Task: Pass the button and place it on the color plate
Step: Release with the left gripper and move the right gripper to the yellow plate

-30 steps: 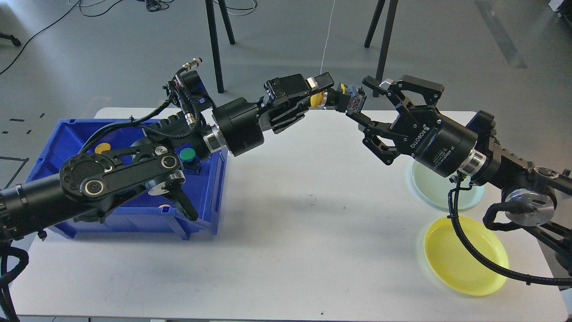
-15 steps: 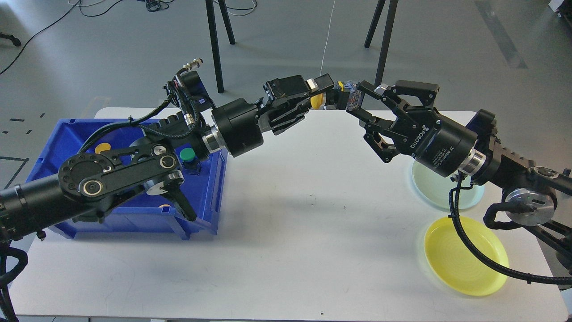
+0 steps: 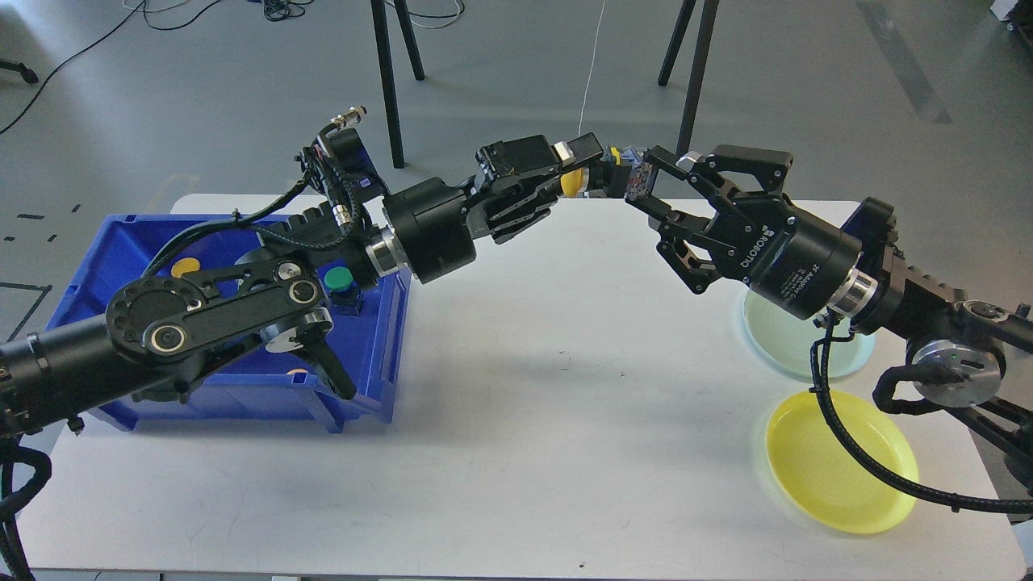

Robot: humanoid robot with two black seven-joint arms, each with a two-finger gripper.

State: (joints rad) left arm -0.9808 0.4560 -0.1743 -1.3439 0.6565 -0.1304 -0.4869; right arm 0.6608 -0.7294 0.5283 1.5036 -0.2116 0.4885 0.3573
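Note:
A yellow button (image 3: 571, 182) with a dark switch block behind it (image 3: 635, 177) hangs in the air over the table's far edge, held between my two grippers. My left gripper (image 3: 583, 165) is shut on the yellow cap end. My right gripper (image 3: 641, 177) comes from the right, and its fingers press the switch block from above and below. A yellow plate (image 3: 839, 464) lies at the front right. A pale green plate (image 3: 779, 343) lies behind it, partly hidden by my right arm.
A blue bin (image 3: 97, 266) stands at the left under my left arm. It holds a green button (image 3: 339, 280) and a yellow button (image 3: 186, 265). Black stand legs (image 3: 387, 81) rise from the floor behind the white table (image 3: 565, 403).
My right gripper stayed at the button's switch block and its fingers narrowed around it. Over the last half second nothing moved. My left gripper kept its hold.

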